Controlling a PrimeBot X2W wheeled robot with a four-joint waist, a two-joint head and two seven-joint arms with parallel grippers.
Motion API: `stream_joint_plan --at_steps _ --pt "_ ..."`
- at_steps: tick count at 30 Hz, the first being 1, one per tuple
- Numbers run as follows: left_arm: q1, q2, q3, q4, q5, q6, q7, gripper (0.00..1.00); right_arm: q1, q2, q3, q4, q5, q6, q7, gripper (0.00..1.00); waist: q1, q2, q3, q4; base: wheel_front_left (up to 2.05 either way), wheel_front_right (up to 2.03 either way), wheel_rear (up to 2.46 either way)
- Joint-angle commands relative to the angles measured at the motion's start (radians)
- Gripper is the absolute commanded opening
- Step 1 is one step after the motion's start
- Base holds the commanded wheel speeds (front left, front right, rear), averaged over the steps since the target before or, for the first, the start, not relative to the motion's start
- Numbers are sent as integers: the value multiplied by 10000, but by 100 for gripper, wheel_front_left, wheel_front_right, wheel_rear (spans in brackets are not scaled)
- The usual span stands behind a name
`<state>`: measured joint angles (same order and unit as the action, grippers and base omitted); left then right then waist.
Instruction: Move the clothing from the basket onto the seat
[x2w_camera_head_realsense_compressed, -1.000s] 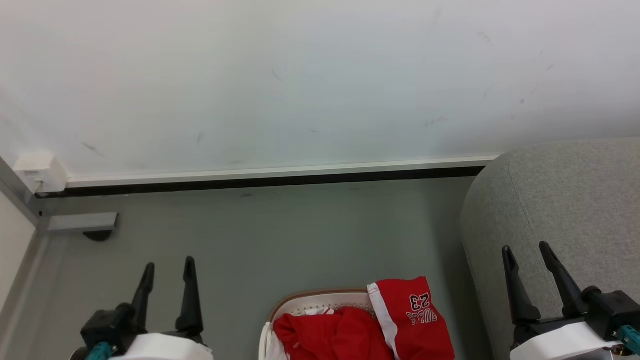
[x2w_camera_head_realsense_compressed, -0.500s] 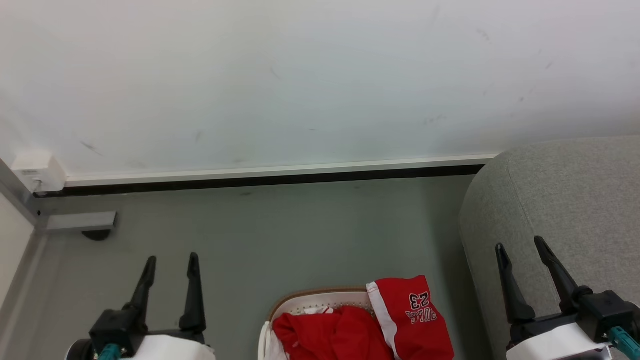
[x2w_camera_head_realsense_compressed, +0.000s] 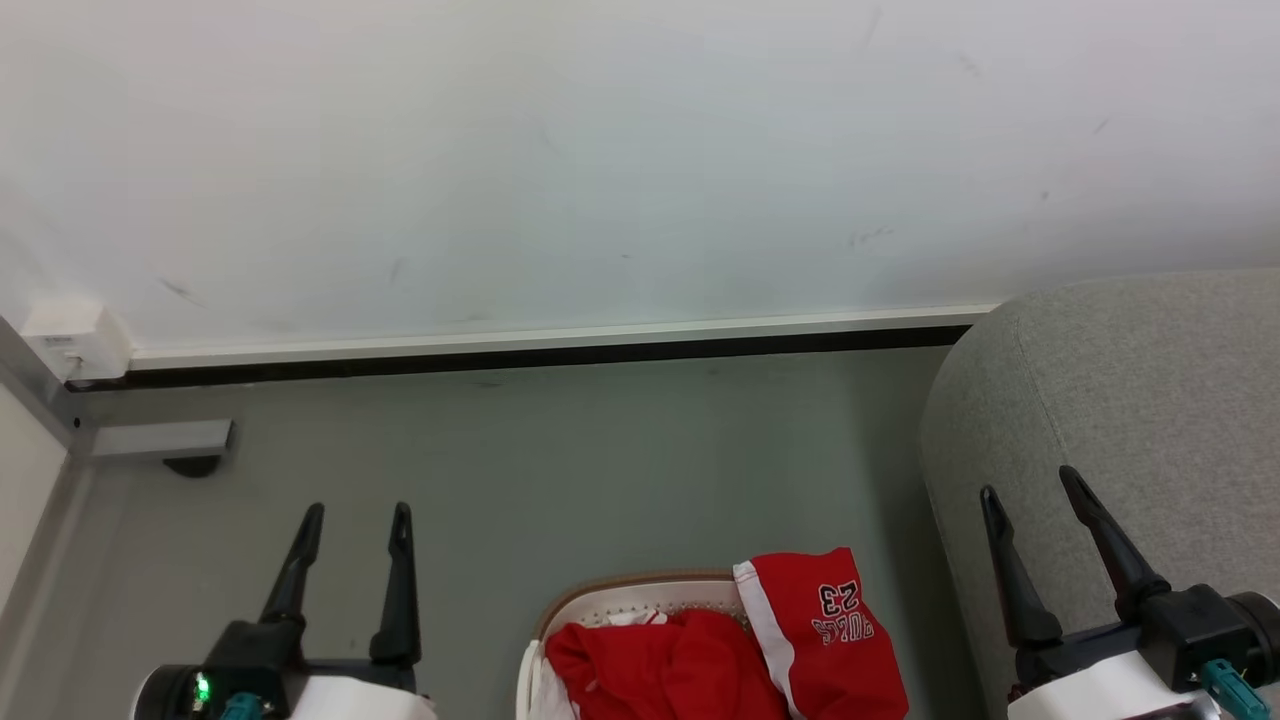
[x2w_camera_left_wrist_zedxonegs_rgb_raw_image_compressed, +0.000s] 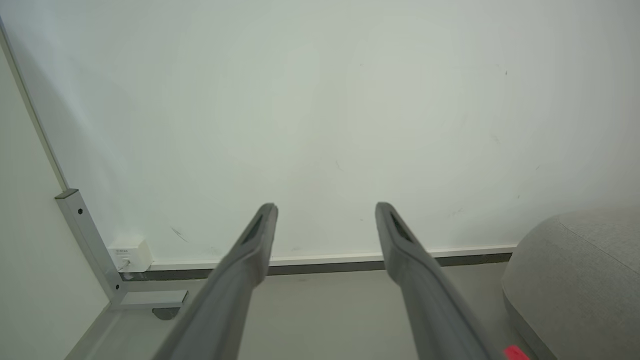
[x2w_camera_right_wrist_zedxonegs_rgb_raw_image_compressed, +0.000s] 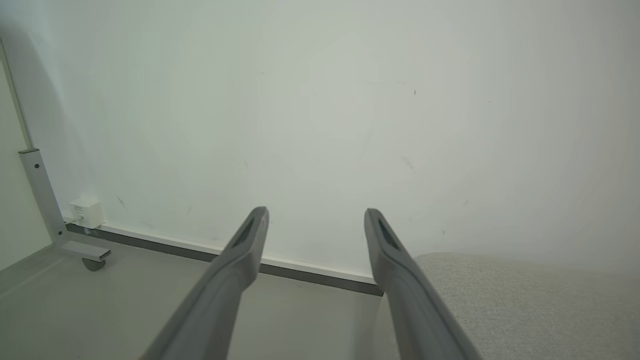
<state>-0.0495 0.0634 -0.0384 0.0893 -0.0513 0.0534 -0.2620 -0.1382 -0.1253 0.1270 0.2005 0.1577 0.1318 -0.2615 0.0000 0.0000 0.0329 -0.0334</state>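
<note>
Both have edged inward: left gripper (x2w_camera_head_realsense_compressed: 358, 508) at seven o'clock, right gripper (x2w_camera_head_realsense_compressed: 1028, 480) at four, fingers up, spread wide, empty, flanking the basket (x2w_camera_head_realsense_compressed: 640, 588).

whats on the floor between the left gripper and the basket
Bare grey floor lies between the left gripper and the basket, seen in the head view.
</note>
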Motion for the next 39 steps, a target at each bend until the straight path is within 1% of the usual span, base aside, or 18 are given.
stream_joint_plan --at_steps 1,28,34,39 --pt "76 -11 42 -28 166 10 -38 100 -84 -54 11 -16 -121 -21 -45 100 0 0 10 5 0 0 0" --pt "67 -93 208 7 123 -127 -38 100 -72 46 -66 -56 49 -21 -45 100 0 0 36 -50 0 0 0" --pt "-42 -97 219 49 77 -172 -38 100 -155 55 -121 -79 118 -21 -45 100 0 0 135 -125 0 0 0" --pt "-151 -103 186 84 73 -219 -38 100 -244 48 -188 -111 230 -21 -44 100 0 0 305 -314 0 0 0"
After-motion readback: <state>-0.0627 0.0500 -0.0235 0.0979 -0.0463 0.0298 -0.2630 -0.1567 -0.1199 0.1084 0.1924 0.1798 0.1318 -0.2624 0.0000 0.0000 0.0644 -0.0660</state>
